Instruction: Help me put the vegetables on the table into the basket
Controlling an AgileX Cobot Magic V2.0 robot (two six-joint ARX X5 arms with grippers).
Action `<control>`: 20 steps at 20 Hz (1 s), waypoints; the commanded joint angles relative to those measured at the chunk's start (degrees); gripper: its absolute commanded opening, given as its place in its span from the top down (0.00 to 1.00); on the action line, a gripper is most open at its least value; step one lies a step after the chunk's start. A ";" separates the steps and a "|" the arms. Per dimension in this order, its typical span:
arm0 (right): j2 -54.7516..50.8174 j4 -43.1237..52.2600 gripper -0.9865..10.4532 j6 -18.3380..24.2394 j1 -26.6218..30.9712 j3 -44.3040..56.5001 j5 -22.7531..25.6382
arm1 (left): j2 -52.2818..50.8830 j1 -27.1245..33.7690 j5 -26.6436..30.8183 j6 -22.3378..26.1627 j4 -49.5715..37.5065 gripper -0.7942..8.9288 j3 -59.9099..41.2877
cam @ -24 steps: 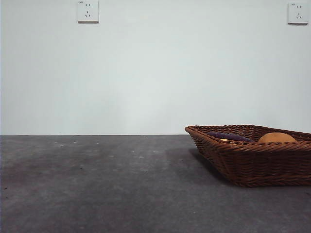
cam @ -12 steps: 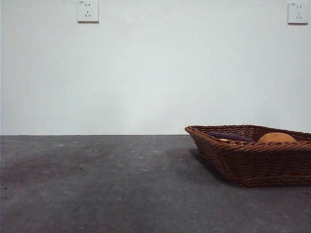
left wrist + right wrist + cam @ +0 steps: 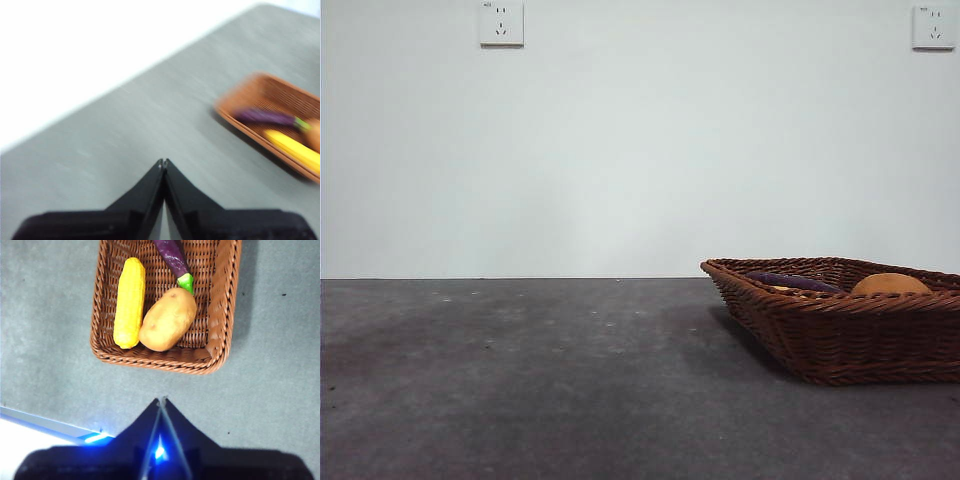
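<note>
Looks like you're basically at the wrap-up step here: all three vegetables sit inside the basket (image 3: 162, 305), and I can't spot anything loose on the table (image 3: 520, 380). From the right wrist view, the corn-looking yellow piece (image 3: 129, 302) lies along one side, the potato (image 3: 167, 319) is touching it right beside, and the eggplant (image 3: 172, 260) runs off past the potato with its green cap against it (its far end is cut off by the frame edge). The right gripper (image 3: 161, 401) hangs above bare table just short of the basket's near rim, its jaws clenched tip to tip and holding nothing. The left gripper (image 3: 163, 163) is well off to the side of the basket, also pinched closed and empty, though that view is blurry, so don't trust fine detail there. In the front view only the potato's top, a sliver of eggplant and a bit of the yellow piece peek over the braided rim, and no arm shows at all. My guess is nothing is left to pick up, so the next move just calls for keeping both arms clear of the basket and parking them, not another grasp.
</note>
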State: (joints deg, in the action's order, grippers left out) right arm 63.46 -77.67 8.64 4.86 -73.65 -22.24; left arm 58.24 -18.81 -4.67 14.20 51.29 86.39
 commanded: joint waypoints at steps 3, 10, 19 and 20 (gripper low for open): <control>0.44 3.89 0.91 0.50 -0.02 -0.02 0.24 | -6.01 10.45 -3.56 4.24 -10.84 0.92 -4.92; 0.46 17.05 0.91 0.50 -0.02 -0.02 0.24 | -26.36 22.62 -7.32 4.04 -38.99 0.92 -40.76; 0.46 24.06 0.91 0.50 -0.02 -0.02 0.24 | -49.53 24.59 -0.13 -2.67 -48.02 0.92 -76.94; 0.46 24.09 0.91 0.50 -0.02 -0.02 0.24 | -51.98 24.59 0.24 -4.09 -47.98 0.92 -79.65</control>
State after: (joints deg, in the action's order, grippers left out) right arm 63.70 -53.93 8.67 4.86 -73.65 -22.04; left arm 6.81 5.63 -4.71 12.16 4.16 7.29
